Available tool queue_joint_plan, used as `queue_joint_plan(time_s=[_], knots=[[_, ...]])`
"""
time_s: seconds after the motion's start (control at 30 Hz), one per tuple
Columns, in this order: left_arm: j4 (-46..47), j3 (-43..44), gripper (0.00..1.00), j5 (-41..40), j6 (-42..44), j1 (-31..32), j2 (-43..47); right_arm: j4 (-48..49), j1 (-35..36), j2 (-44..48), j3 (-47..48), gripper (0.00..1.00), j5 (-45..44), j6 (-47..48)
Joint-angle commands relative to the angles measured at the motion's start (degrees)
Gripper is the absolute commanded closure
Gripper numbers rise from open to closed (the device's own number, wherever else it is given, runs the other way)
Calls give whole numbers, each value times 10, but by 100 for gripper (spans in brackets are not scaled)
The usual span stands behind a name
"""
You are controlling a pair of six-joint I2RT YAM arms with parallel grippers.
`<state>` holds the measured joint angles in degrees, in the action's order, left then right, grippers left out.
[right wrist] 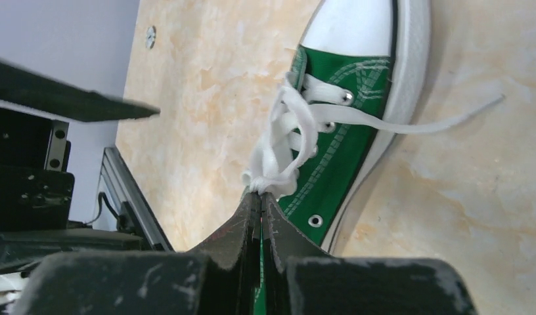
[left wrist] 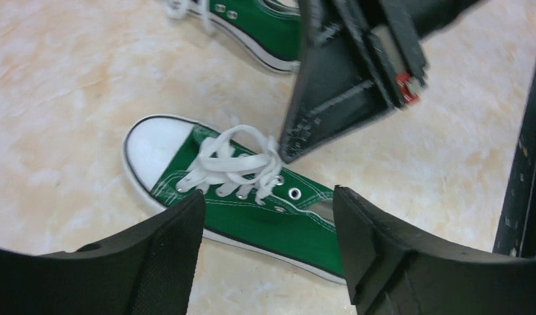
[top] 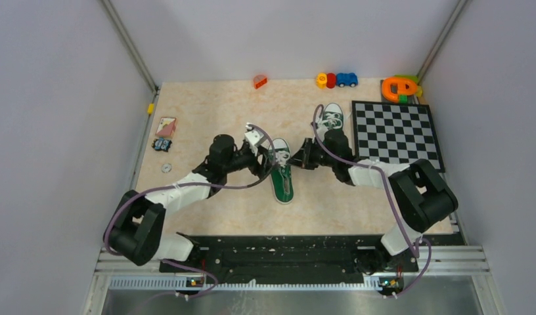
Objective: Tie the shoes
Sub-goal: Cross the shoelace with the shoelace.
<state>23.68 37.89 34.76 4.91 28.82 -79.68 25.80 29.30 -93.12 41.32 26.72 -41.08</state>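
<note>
Working on the near shoe [top: 282, 178], lying close to the middle of the surface [top: 206, 105]. Right pincer [right wrist: 260, 197] pressed together on a bunch of the white lace [right wrist: 282, 144], just above the upper eyelets. Left pincer [left wrist: 268, 193] spread wide, hovering over the same shoe and gripping nothing. Judging from the loose, crossed strands, no bow formed yet, so probably at the stage of drawing the lace out for the knot. Best to pull gently and mostly upward, so as not to drag the light shoe along. Better to bring the left pincer down onto the free end [right wrist: 449, 121], stretched out on the surface beside the toe, closing only with a single strand between the fingers and not the whole bundle. Worth minding also the risk of a collision, with both pincers very near each other over the eyelets. Surface pale beige with a marbled pattern, smooth in look, likely giving little hold to a rubber sole. Second shoe [top: 332, 120] farther back and to the right, apart from the first, just left of a checkerboard [top: 397, 131]. Along the far edge an orange block [top: 260, 81], a row of small coloured toys [top: 336, 80] and an orange and green toy [top: 400, 87]. On the left some cards [top: 165, 126] and a washer [top: 166, 168]. Plain grey walls [top: 55, 98] around, and a metal rail [top: 285, 282] at the near edge.
</note>
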Motion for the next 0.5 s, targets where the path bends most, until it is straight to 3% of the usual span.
queue_joint_plan(time_s=[0.0, 0.23, 0.3, 0.47], knots=[[28, -7, 21, -192, -121, -6, 48, -46, 24, 37, 54, 100, 13, 99], [-88, 29, 13, -403, -304, -27, 71, -78, 39, 27, 91, 100, 32, 150], [-92, 35, 12, -357, -295, -37, 68, -92, 41, 26, 96, 100, 27, 162], [-81, 51, 24, -250, -269, -39, 48, -105, 44, 18, 99, 100, 23, 177]])
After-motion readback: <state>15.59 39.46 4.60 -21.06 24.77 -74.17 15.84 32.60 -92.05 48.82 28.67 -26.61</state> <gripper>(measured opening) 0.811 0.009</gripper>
